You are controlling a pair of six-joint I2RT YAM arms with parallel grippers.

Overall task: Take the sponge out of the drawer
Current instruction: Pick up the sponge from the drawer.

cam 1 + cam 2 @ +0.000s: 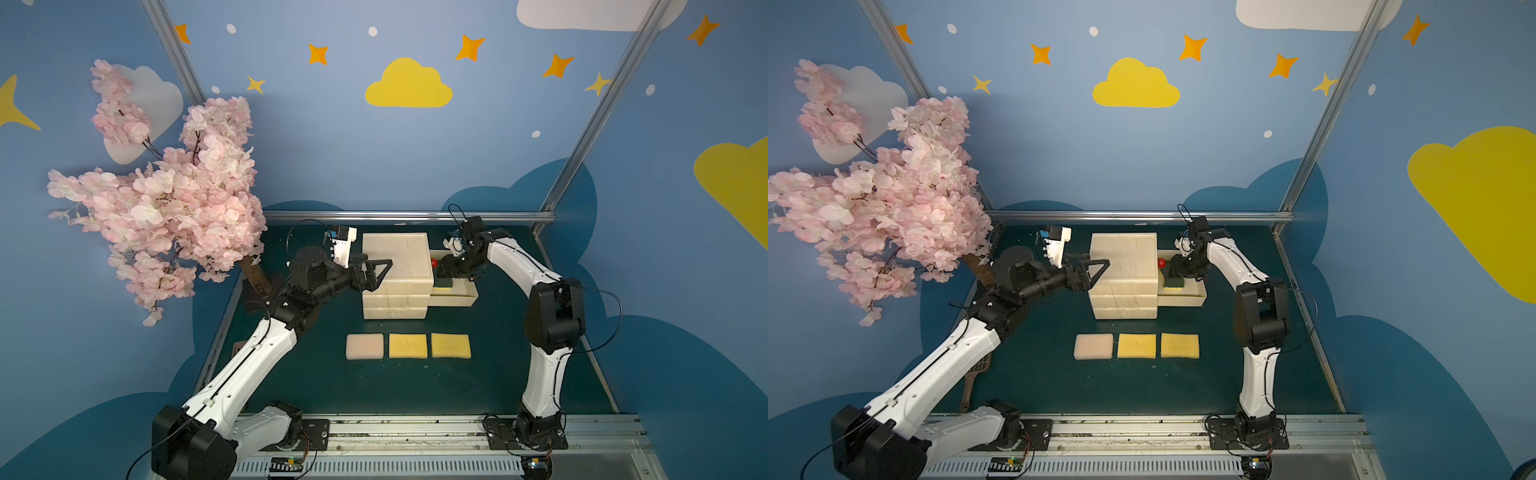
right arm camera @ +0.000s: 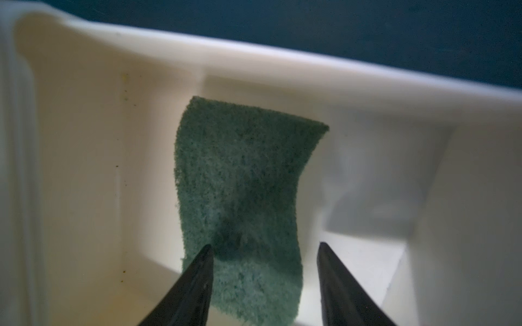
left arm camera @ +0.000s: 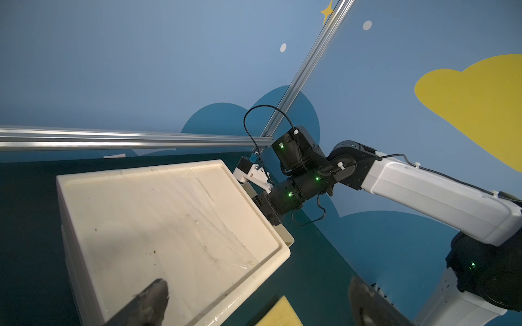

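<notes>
The sponge (image 2: 240, 183), green scouring face up over a yellow body, lies in the pulled-out drawer (image 1: 453, 299) on the right side of the cream drawer unit (image 1: 395, 257); both top views show it (image 1: 1173, 284). My right gripper (image 2: 264, 245) reaches down into the drawer (image 1: 1183, 300) and straddles the sponge. One finger (image 2: 197, 276) presses into its green face, while a narrow strip of drawer floor shows between the sponge and the other finger. My left gripper (image 1: 382, 274) hovers wide open over the unit's left top edge (image 3: 258, 282), holding nothing.
A red ball (image 1: 434, 262) sits at the drawer's back. In front of the unit lie a pink sponge (image 1: 364, 346) and two yellow sponges (image 1: 407, 345), (image 1: 451, 345) in a row. A blossom tree (image 1: 166, 195) stands at the left.
</notes>
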